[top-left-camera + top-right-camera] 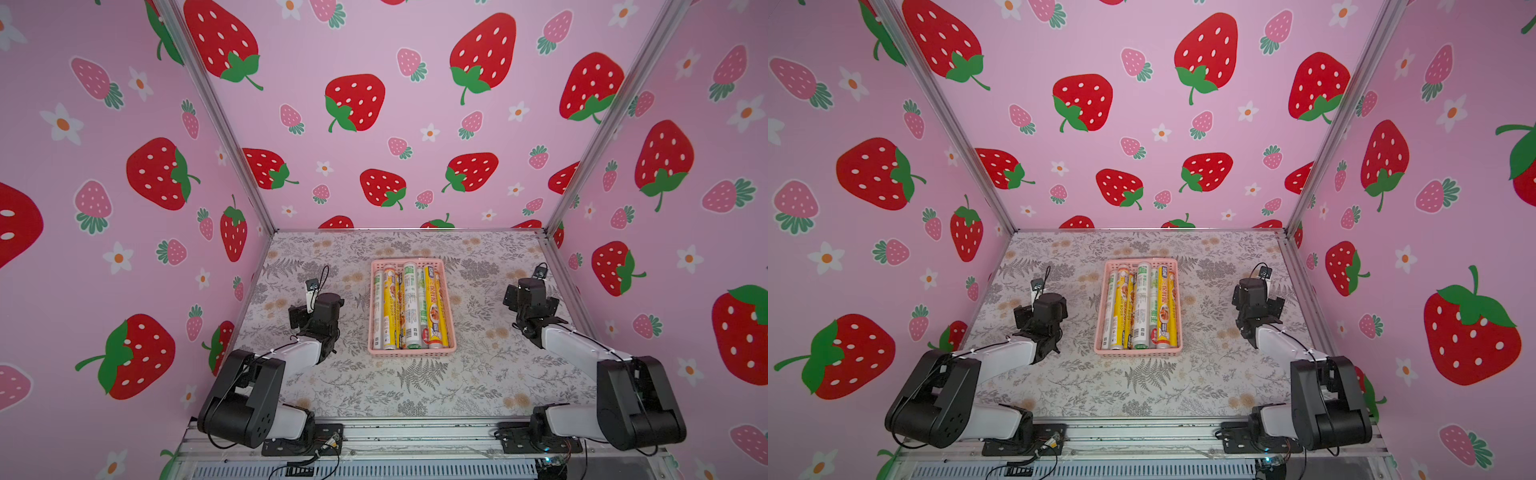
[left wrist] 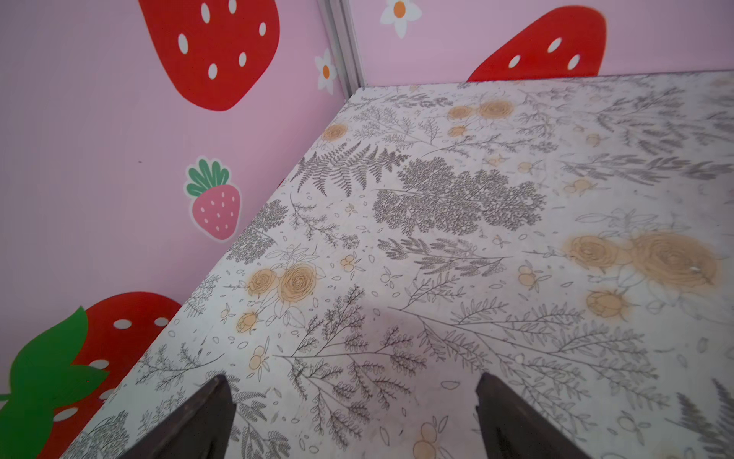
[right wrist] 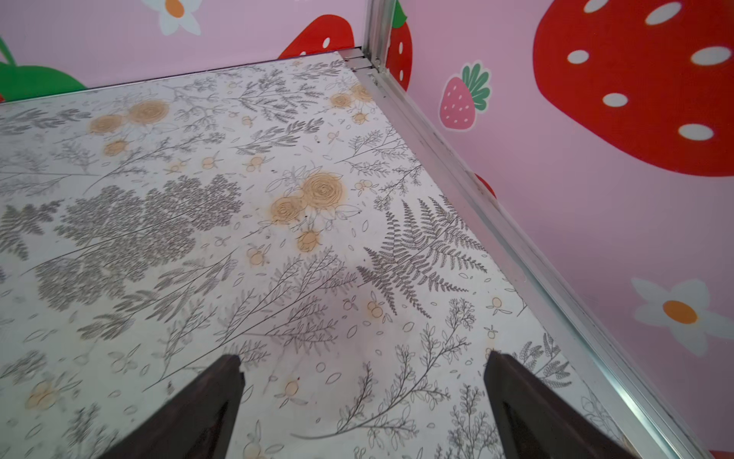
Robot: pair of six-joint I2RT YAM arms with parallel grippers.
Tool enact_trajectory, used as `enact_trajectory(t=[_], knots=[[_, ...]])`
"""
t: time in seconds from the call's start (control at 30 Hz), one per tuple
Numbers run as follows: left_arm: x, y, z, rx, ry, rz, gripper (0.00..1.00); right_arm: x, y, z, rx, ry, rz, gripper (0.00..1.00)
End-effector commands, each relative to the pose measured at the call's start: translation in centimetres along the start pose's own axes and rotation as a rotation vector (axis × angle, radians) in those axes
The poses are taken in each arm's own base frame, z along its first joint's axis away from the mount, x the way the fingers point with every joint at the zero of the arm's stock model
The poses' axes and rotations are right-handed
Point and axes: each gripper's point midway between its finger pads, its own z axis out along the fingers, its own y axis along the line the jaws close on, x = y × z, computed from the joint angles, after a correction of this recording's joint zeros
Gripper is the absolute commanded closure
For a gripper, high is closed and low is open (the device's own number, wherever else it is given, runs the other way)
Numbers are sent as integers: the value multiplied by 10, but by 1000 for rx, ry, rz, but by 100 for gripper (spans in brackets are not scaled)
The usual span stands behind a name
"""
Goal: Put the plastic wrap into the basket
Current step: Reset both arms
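Observation:
The pink basket [image 1: 411, 353] [image 1: 1137, 352] lies mid-table in both top views. Several rolls of plastic wrap [image 1: 410, 307] [image 1: 1144, 309], yellow ones and white ones with green labels, lie side by side inside it, lengthwise. My left gripper [image 1: 309, 309] [image 1: 1038, 311] hovers to the left of the basket, well apart from it. In the left wrist view this gripper [image 2: 352, 377] is open over bare tablecloth. My right gripper [image 1: 525, 297] [image 1: 1252, 297] hovers to the right of the basket. In the right wrist view it [image 3: 363, 356] is open too, with nothing between its fingers.
A floral tablecloth [image 1: 415, 386] covers the table. Pink strawberry walls close in the left, back and right sides, with aluminium posts [image 1: 216, 116] at the back corners. An aluminium rail [image 3: 516, 254] edges the table on the right. The arm bases sit on the front rail [image 1: 415, 432].

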Motion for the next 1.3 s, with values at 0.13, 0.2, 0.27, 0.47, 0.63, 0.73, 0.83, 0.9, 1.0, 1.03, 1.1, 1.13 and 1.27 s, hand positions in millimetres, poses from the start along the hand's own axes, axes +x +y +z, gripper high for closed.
enact_trajectory(t=[0.13, 0.2, 0.27, 0.47, 0.63, 0.73, 0.83, 0.9, 1.0, 1.03, 1.1, 1.13, 1.27], knots=[[-23, -44, 14, 187, -105, 104, 0, -2, -14, 15, 23, -187, 119, 0], [-22, -36, 17, 155, -97, 74, 0, 1, -15, 18, 19, -147, 122, 0], [-21, -33, 20, 184, -97, 37, 0, 1, -15, 19, -3, -147, 134, 0], [-15, -24, 26, 235, -74, -46, 0, 4, 6, 19, -150, -143, 87, 0], [-3, -18, 33, 268, -68, -104, 0, 10, 25, 24, -242, -118, 29, 0], [-3, -20, 34, 275, -61, -101, 0, 14, 27, 25, -254, -159, 34, 0], [-3, -20, 35, 275, -60, -100, 0, 14, 28, 26, -253, -158, 34, 0], [-3, -19, 35, 276, -57, -100, 0, 16, 27, 26, -245, -128, 27, 0], [-3, -20, 35, 282, -58, -103, 0, 15, 28, 26, -239, -135, 20, 0], [-3, -19, 35, 282, -56, -103, 0, 15, 27, 26, -238, -138, 20, 0], [-2, -19, 35, 283, -56, -103, 0, 14, 27, 26, -238, -140, 20, 0], [-3, -20, 35, 285, -56, -103, 0, 14, 28, 26, -238, -140, 17, 0], [-3, -20, 35, 285, -58, -104, 0, 14, 29, 26, -244, -139, 12, 0]])
